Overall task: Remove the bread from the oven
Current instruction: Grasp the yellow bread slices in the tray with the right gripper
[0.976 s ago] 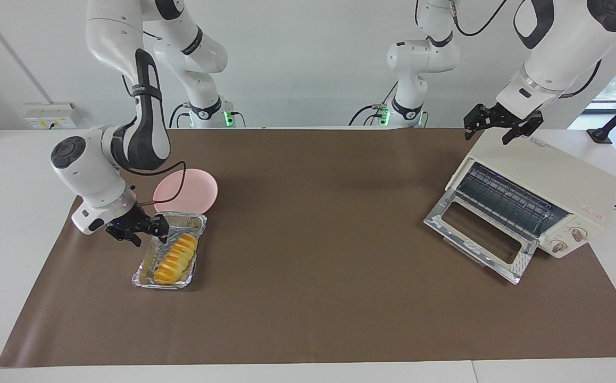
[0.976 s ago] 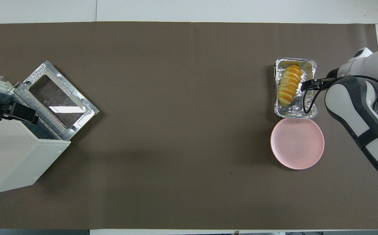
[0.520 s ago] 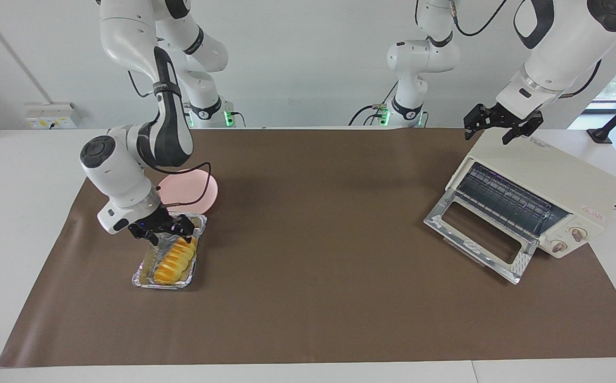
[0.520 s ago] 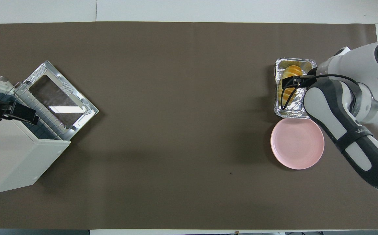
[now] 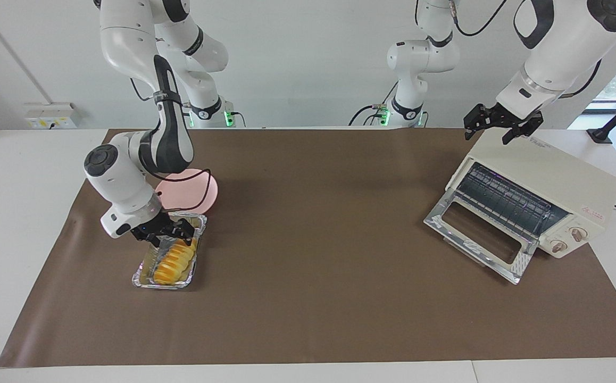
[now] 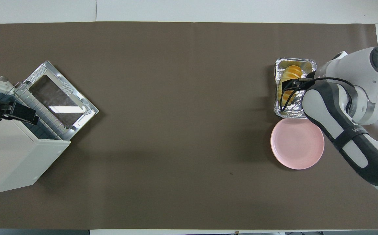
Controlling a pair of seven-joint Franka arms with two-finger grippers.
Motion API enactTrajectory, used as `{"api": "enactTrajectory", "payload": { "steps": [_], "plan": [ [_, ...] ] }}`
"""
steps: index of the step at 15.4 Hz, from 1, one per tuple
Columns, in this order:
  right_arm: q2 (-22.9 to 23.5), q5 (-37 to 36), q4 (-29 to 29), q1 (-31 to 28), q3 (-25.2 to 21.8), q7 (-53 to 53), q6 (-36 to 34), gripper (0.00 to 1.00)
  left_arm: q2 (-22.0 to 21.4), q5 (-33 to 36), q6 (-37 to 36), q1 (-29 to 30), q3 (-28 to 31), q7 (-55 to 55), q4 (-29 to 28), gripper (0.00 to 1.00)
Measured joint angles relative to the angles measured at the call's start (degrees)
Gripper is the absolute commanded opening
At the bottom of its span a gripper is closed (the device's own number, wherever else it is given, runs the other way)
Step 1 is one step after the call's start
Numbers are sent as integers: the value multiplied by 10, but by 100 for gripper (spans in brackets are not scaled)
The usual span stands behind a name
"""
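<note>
Brown mat [image 5: 308,298], bread [image 5: 176,259] in foil tray [image 5: 140,276]

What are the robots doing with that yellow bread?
The bread is already out of the oven. It lies in a foil tray beside a pink plate, at the right arm's end of the table. The right end effector is open and low over the bread, not gripping it. The oven door hangs open, and the left end effector waits open over the oven's top.
</note>
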Motion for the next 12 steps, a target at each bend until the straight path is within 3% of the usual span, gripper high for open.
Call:
{"api": "enactTrajectory", "payload": {
  "steps": [2, 6, 8, 11, 12],
  "plan": [
    [0, 0, -5, 0, 0, 0, 10, 88, 0, 0, 0, 0, 0, 0, 0, 100],
    [2, 0, -28, 0, 0, 0, 49, 76, 0, 0, 0, 0, 0, 0, 0, 100],
    [2, 0, -32, 0, 0, 0, 53, 51, 0, 0, 0, 0, 0, 0, 0, 100],
    [2, 0, -32, 0, 1, 0, 53, 3, 0, 0, 0, 0, 0, 0, 0, 100],
    [2, 0, -32, 1, 1, 0, 53, 0, 0, 0, 0, 0, 0, 0, 0, 100]
  ]
}}
